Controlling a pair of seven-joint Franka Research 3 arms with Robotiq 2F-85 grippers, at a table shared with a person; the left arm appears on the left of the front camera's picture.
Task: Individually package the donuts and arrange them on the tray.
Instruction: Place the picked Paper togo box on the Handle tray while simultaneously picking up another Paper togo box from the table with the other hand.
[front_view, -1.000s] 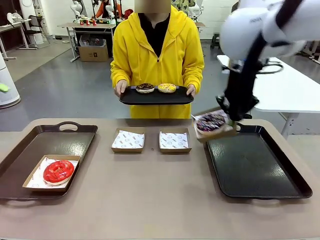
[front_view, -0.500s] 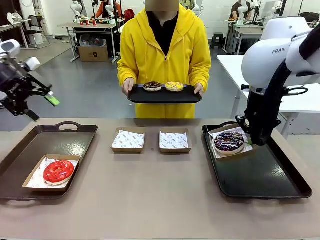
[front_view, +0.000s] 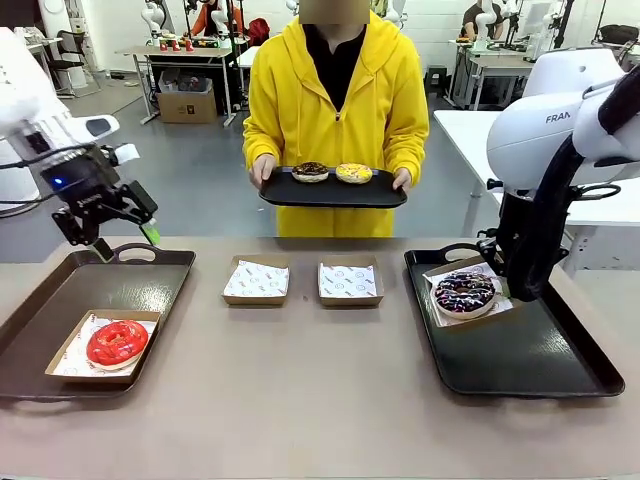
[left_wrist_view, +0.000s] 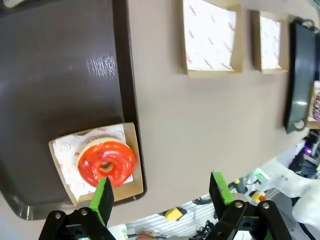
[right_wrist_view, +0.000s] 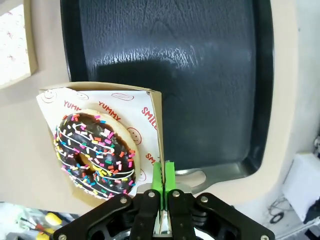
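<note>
Right arm (front_view: 545, 120), lettered "FRAN". Black tray (right_wrist_view: 200, 75): at its corner a box (right_wrist_view: 156, 107), liner printed "YUMMY", holds the sprinkled donut (right_wrist_view: 95, 150); right gripper (right_wrist_view: 163, 172) clamped on the box wall. Left gripper (left_wrist_view: 161, 185), fingers apart, hangs above the boxed red donut (left_wrist_view: 106, 162) on the brown tray (left_wrist_view: 60, 60).

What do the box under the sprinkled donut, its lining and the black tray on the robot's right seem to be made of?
Box: looks like thin brown cardboard, matte, and its folded wall shows a raw edge.
Lining: probably white paper, with red print.
Tray: likely hard plastic, dark and semi-gloss, with soft light reflections and a moulded handle. Coated metal is also possible.
</note>
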